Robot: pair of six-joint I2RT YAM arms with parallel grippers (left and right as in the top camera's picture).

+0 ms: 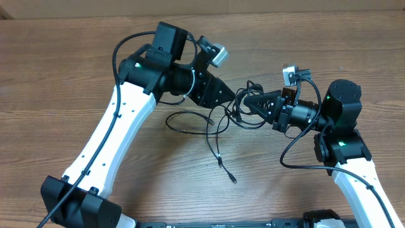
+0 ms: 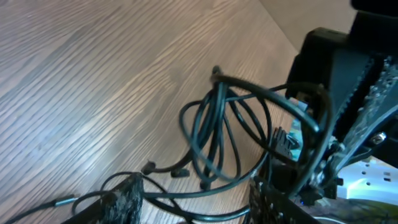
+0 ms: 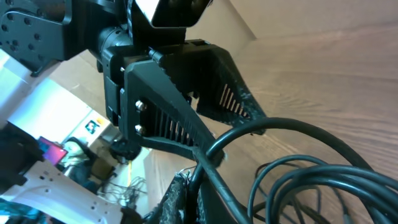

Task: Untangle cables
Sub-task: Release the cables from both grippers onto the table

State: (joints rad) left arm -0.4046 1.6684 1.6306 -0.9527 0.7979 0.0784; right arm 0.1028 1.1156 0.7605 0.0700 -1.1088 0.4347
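The cables (image 1: 215, 130) are thin black cords bunched between my two grippers, with a loop lying toward the left and tails with small plugs (image 1: 233, 179) trailing toward the front. My left gripper (image 1: 229, 96) is open, its jaws wide apart, and strands of the bunch (image 2: 217, 124) pass between them (image 2: 199, 202). My right gripper (image 1: 248, 101) faces it from the right and is shut on one cable strand (image 3: 214, 149), pinched between its fingers (image 3: 196, 186). More loops (image 3: 298, 168) hang just beyond its jaws.
The wooden table (image 1: 76, 76) lies under everything. The two grippers are tip to tip, a few centimetres apart. The left gripper's fingers (image 3: 186, 93) fill the right wrist view, and the right arm (image 2: 348, 93) shows close in the left wrist view.
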